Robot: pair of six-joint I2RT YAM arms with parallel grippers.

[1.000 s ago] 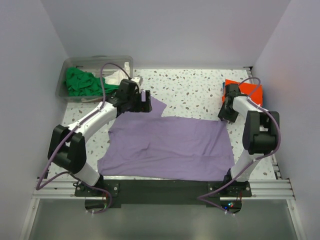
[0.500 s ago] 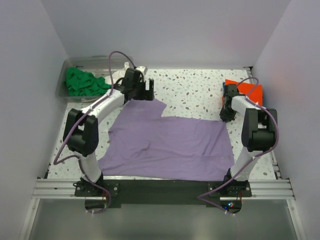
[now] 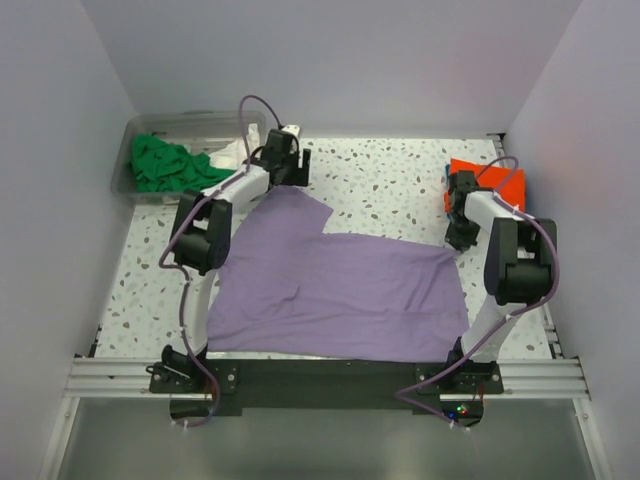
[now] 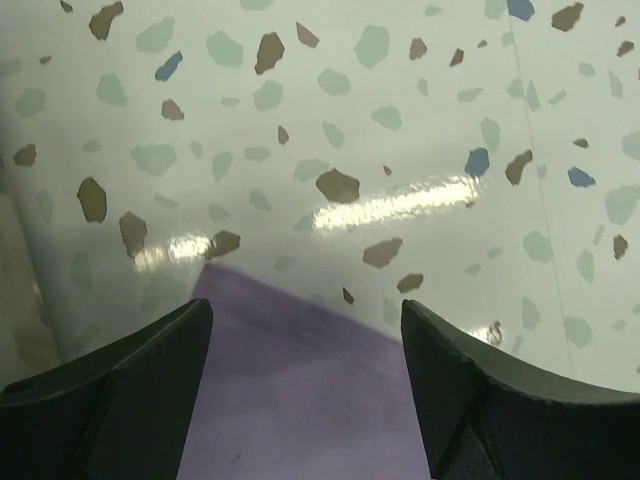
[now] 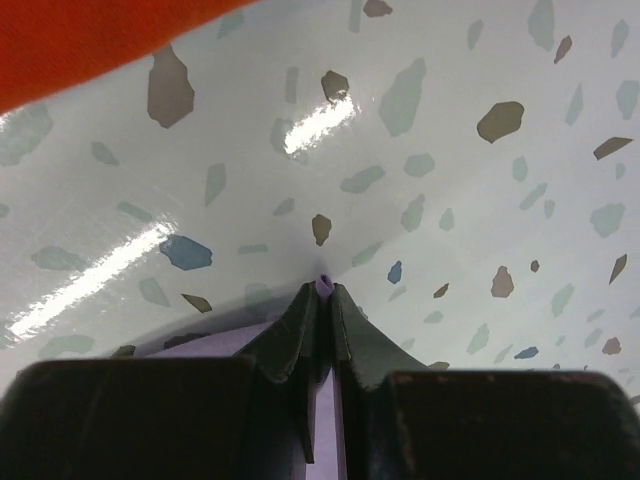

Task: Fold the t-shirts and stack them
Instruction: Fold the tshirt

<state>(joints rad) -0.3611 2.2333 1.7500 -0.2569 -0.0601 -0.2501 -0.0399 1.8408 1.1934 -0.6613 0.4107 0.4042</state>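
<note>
At the far left, a clear tub (image 3: 185, 122) holds a green shirt (image 3: 160, 165) and a white shirt (image 3: 230, 152). My left claw (image 4: 305, 318) is just beside the tub. It is spread wide over the far left corner of the purple shirt (image 3: 340, 285). That shirt lies flat in the middle of the speckled table (image 3: 390, 180). My right claw (image 5: 322, 292) is pressed together, pinching the purple shirt's far right corner. An orange shirt (image 3: 488, 180) lies on the table just behind my right claw.

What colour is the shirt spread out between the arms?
The shirt is lavender purple; shows best in the top external view.
</note>
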